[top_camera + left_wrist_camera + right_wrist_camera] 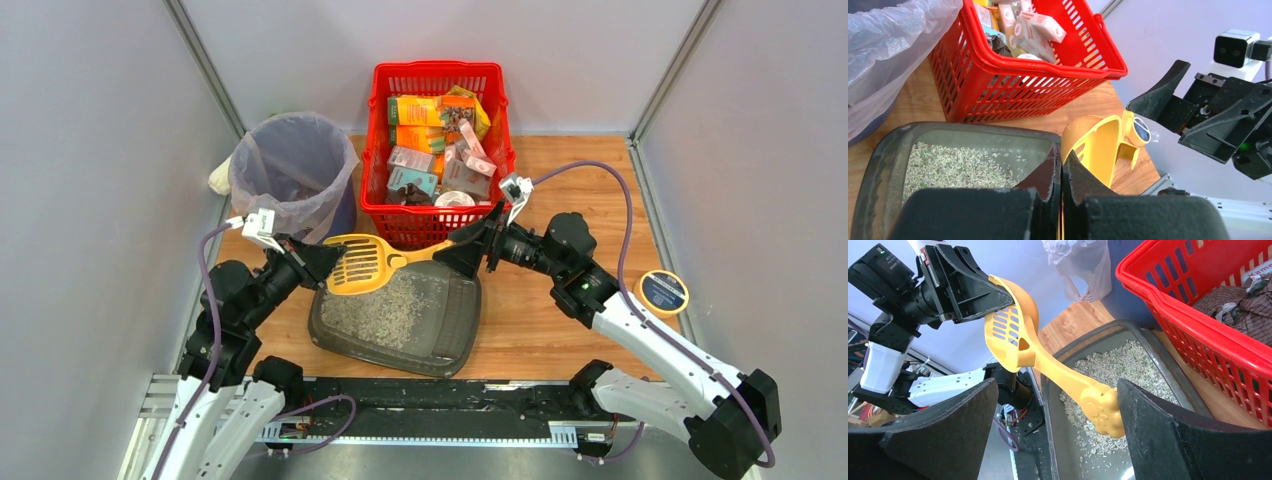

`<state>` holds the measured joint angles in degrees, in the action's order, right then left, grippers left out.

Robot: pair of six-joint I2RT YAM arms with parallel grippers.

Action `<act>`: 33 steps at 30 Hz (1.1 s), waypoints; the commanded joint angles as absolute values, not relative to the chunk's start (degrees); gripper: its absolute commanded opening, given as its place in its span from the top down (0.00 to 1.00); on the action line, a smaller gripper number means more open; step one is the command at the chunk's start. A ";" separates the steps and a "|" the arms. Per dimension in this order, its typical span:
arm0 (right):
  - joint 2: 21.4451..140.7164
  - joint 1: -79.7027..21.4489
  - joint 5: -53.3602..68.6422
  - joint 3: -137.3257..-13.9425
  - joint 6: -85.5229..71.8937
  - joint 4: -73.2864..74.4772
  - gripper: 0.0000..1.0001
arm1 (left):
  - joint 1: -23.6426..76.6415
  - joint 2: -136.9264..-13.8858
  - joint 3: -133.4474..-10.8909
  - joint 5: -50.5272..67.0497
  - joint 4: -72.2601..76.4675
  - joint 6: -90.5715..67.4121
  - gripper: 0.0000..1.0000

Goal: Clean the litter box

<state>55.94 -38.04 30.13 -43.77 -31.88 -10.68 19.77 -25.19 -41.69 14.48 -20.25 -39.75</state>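
Scoop hanging over the litter box, one gripper on it and one off

The litter box (pixel 452 318) sits right under both grippers on the wooden table, with pale litter (pixel 375 312) piled towards the left gripper's side. The left gripper (pixel 1062 157) is clamped tight on the rim of the yellow slotted scoop (pixel 362 263), holding it above the box's far edge. The right gripper (pixel 1057 390) is spread wide with the scoop's paw-print handle end between its fingers, not squeezed. A red mesh basket (pixel 437 215) of packets is just beyond both grippers, and a bag-lined bin (pixel 300 200) is past the left one.
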 commanded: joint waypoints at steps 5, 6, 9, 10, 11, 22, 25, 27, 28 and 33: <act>55.37 -37.44 31.56 -41.66 -34.98 -16.17 0.08 | 19.51 -22.41 -42.10 14.41 -15.64 -44.65 1.00; 54.94 -37.35 30.77 -41.49 -35.07 -16.26 0.08 | 19.51 -22.15 -42.36 14.24 -15.99 -44.74 1.00; 54.23 -37.18 29.71 -40.61 -35.42 -16.43 0.08 | 19.51 -21.36 -42.98 14.41 -16.61 -45.09 1.00; 54.14 -37.09 29.88 -40.43 -35.51 -17.22 0.09 | 19.51 -21.27 -43.07 14.50 -16.87 -45.17 1.00; 54.05 -37.09 30.40 -40.34 -35.77 -17.66 0.13 | 19.51 -21.10 -43.24 14.50 -17.14 -45.18 1.00; 54.84 -37.09 35.59 -39.90 -41.39 -25.66 0.44 | 19.51 -22.59 -41.22 16.44 -13.80 -46.85 1.00; 54.76 -37.09 36.04 -39.73 -41.84 -26.19 0.54 | 19.51 -22.76 -41.22 16.61 -13.45 -46.58 1.00; 54.32 -37.09 35.60 -39.38 -42.01 -26.37 0.67 | 19.51 -23.20 -41.22 17.05 -13.80 -46.15 1.00; 54.14 -37.09 35.42 -39.38 -42.01 -26.37 0.72 | 19.51 -23.38 -41.22 17.14 -14.32 -45.79 1.00; 52.03 -37.09 32.71 -39.81 -40.70 -24.18 1.00 | 19.51 -26.44 -41.48 20.56 -18.18 -41.85 0.75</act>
